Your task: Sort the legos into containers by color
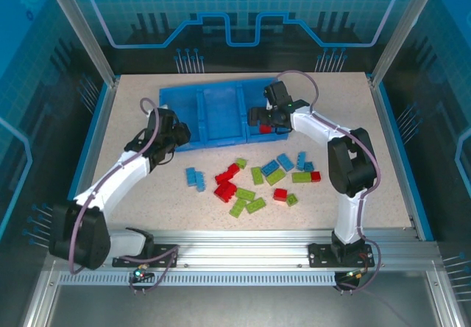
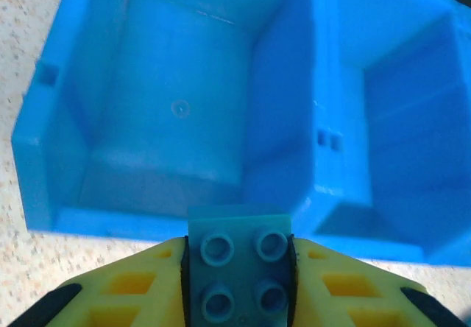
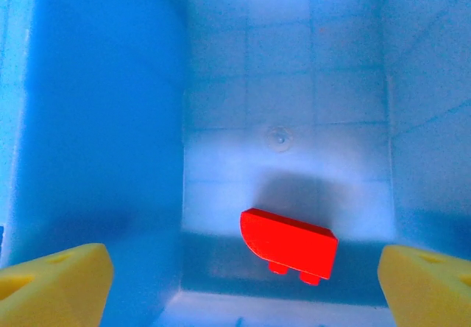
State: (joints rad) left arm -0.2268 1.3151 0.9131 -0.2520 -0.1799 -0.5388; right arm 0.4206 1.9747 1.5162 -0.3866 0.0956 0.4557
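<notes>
Claws at the tray point(image 1: 221, 113)
Left claw point(image 1: 179, 132) clamps a blue brick point(image 2: 239, 272) at its near rim; right claw point(image 1: 263, 118) gapes over a red brick point(image 3: 288, 244) inside.

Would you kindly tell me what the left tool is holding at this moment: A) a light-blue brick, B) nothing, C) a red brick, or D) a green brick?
A: the left tool is shut on a light-blue brick with four studs, at the tray edge.

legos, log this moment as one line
left tool: shut on light blue brick, at near wall of left compartment | right tool: open over right compartment, red brick inside | loose bricks: on table
</notes>
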